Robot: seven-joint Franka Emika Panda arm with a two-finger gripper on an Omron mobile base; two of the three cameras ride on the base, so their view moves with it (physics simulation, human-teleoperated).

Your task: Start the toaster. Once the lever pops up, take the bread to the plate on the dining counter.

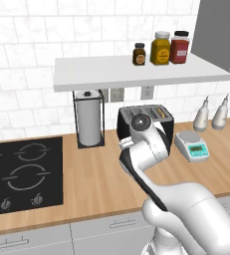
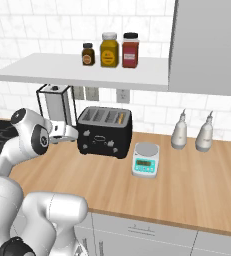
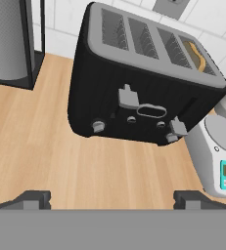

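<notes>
The gripper (image 3: 112, 197) hung in front of the toaster (image 3: 144, 93) with its fingers spread wide apart and nothing between them, short of the black face and touching none of it. The toaster stood on the wooden table (image 3: 60, 161), between the paper towel holder (image 3: 9, 44) and the white kitchen scale (image 3: 217, 156). The bread (image 3: 196, 54) sat sunk in the slot at the scale's end, only its tan edge showing.

Two grey levers stood out from the toaster's face, and that was probably the main hazard. The bread lay toward the lever (image 3: 178, 127) near the scale, which appeared already lower than the other lever (image 3: 128, 96). Pressing the wrong one would likely leave the slice unheated and the wait fruitless. With the fingers so far apart, a downward push could also have missed the small tab, slid off it, or caught the knobs beneath. The scale stood just beside the toaster's corner, so a wide approach on that side risked knocking it. A hard shove against the face might have skidded the whole toaster back toward the tiled wall.
</notes>
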